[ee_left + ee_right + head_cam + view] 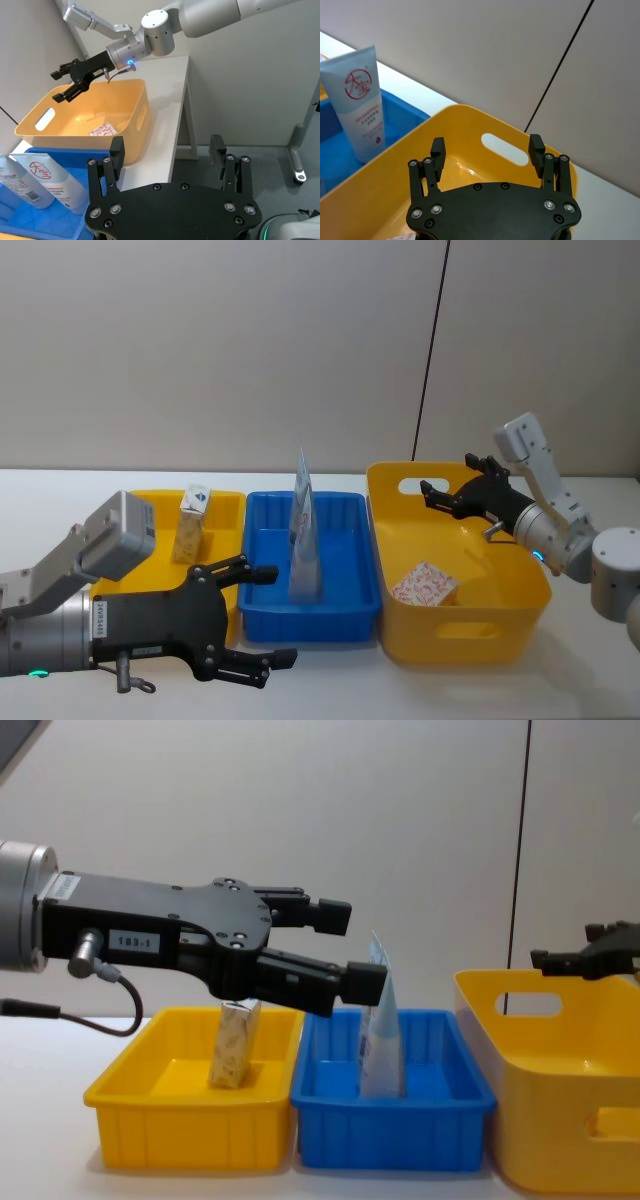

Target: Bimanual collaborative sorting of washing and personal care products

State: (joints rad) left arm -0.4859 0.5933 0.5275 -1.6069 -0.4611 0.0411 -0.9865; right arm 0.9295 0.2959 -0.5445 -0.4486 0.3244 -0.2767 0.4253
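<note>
Tall yellow bin (520,625), table's right end: right gripper (430,495), fingers spread, above its far rim; carton (424,585) on its floor. Blue bin (262,620): pouch (303,540) upright. Left gripper (275,615), open, near the table's front edge. Likely step: withdrawing after releasing the carton; next, the right gripper must move further back to the right.

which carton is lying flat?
The right-hand carton, in the large handled yellow bin, lies flat on the bin floor; the left-hand carton stands upright in the shallow yellow tray.

Ranged close side by side on white table (60,490): shallow yellow bin (226,503) at left, blue bin (310,626) in the middle, deep yellow bin (440,642) with oval handle slots at right. Behind, plain grey wall (200,350) crossed by thin dark vertical line (432,350).
</note>
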